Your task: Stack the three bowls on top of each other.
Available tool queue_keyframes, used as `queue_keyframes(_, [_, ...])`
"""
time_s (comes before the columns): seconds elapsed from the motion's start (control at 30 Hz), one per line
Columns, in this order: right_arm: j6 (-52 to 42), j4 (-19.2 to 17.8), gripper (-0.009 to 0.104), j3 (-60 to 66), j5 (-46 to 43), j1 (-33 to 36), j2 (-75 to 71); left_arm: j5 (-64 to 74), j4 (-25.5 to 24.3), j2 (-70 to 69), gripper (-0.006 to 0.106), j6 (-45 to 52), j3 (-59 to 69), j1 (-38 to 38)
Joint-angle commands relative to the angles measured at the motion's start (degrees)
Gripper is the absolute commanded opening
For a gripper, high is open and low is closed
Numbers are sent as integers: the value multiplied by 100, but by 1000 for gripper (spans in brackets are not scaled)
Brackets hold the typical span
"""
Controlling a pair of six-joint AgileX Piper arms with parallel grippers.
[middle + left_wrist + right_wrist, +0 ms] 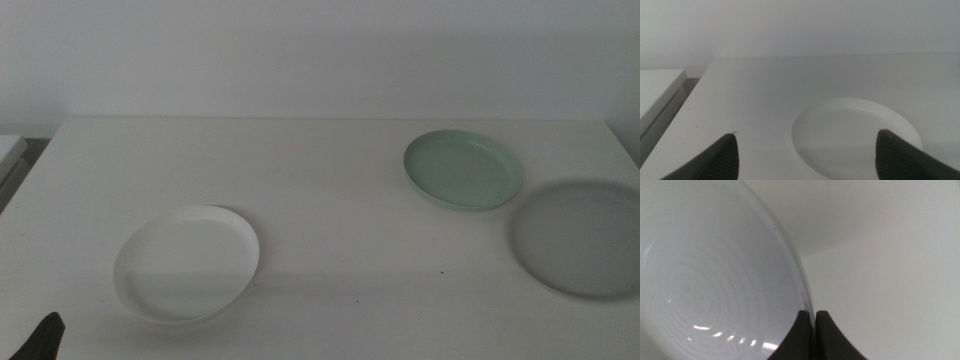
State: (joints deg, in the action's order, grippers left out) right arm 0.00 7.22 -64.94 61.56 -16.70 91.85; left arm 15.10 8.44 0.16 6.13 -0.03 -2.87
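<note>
Middle and right wrist views: the round matte grey bowl (585,238) is being pinched at its rim by the shut right claw (815,317), beside the pale mint green bowl (464,169). The shallow white bowl (187,263) is lying just ahead of the wide-open, empty left claw (805,152) on the tabletop (330,190).

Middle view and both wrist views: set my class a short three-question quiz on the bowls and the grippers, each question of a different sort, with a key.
1. True or false: the shallow round matte white bowl sits inside the shallow round pale mint green bowl.
2. The right gripper is closed on the rim of which bowl? A: the white one. B: the mint green one. C: the shallow round grey bowl.
3. Fill the gap: the left gripper, facing the white bowl, has its jaws ____.

Key: 1 false, the two bowls lie apart; 2 C; 3 open.
</note>
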Motion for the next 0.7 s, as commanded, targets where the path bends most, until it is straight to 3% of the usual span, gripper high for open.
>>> queue_keyframes(0.0, [-43, 358, -3, -356, 252, 567, -129, -85, -6, -16, 94, 1, 3, 7])
queue_keyframes(0.33, [322, 886, -3, -1539, -322, 2870, 1339, -85, -6, -16, 94, 1, 3, 7])
queue_keyframes(0.67, [322, 1149, -3, -2040, -957, 3464, 2530, -85, -6, -16, 94, 1, 3, 7])
